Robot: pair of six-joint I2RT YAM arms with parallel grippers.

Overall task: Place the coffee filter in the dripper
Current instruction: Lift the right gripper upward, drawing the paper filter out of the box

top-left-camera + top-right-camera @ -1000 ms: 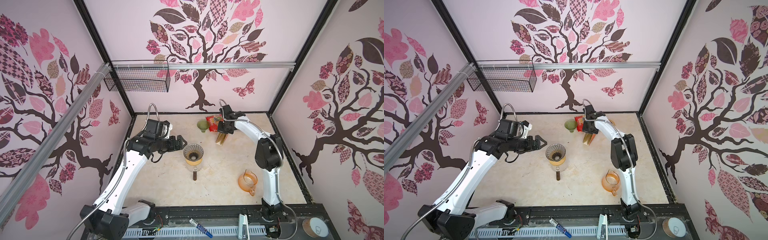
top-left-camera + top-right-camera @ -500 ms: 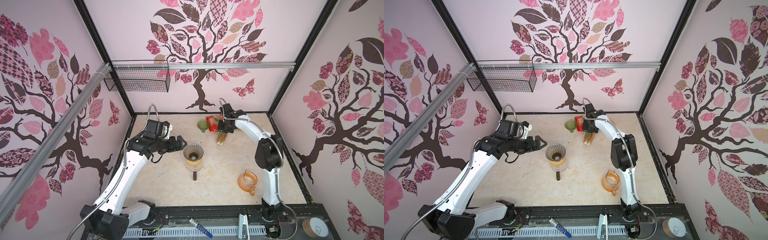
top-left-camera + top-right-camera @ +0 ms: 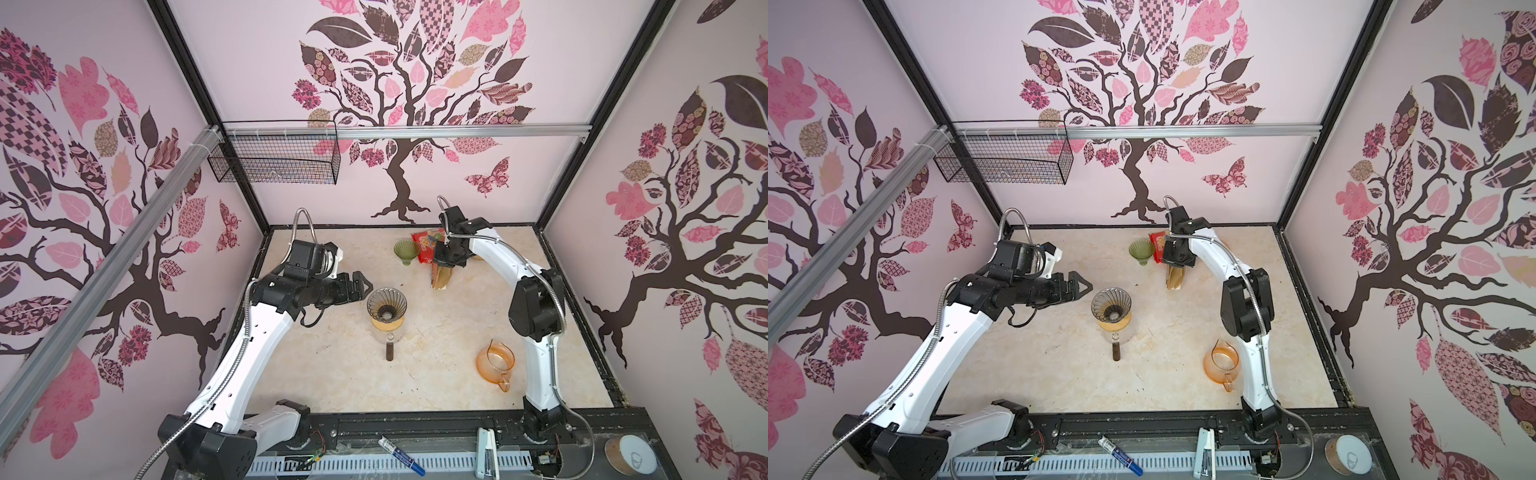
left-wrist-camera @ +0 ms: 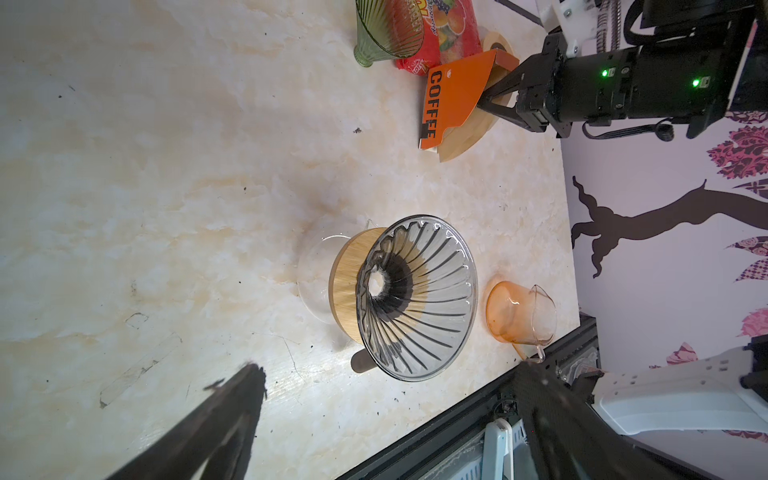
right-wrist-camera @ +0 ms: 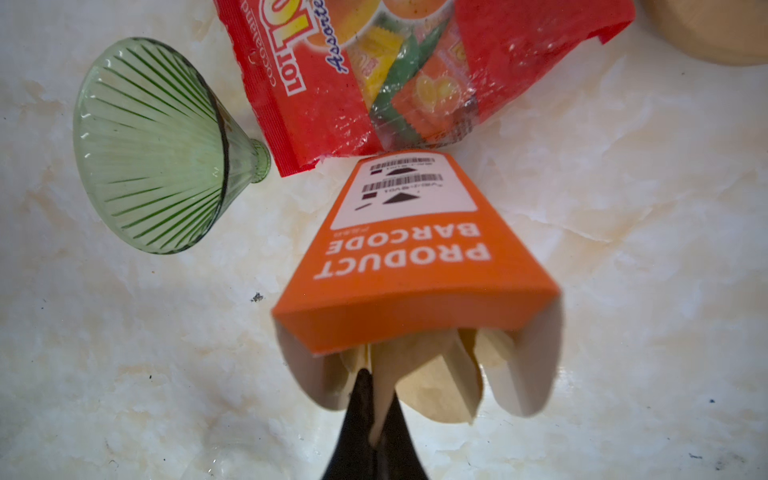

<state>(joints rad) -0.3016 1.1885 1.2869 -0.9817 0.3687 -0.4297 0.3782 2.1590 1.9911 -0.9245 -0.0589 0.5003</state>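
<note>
The dripper, a smoky ribbed glass cone on a wooden collar and glass carafe, stands mid-table and is empty. My left gripper hangs open just left of the dripper's rim in both top views, touching nothing. At the back, my right gripper is shut on the edge of a brown paper coffee filter. That filter sticks out of an orange sleeve pack holding several filters. The pack stands tilted, one end on the table.
A green glass cone and a red candy bag lie right behind the pack. An orange glass pitcher sits front right by the right arm's base. A wire basket hangs on the back wall. A marker lies on the front rail.
</note>
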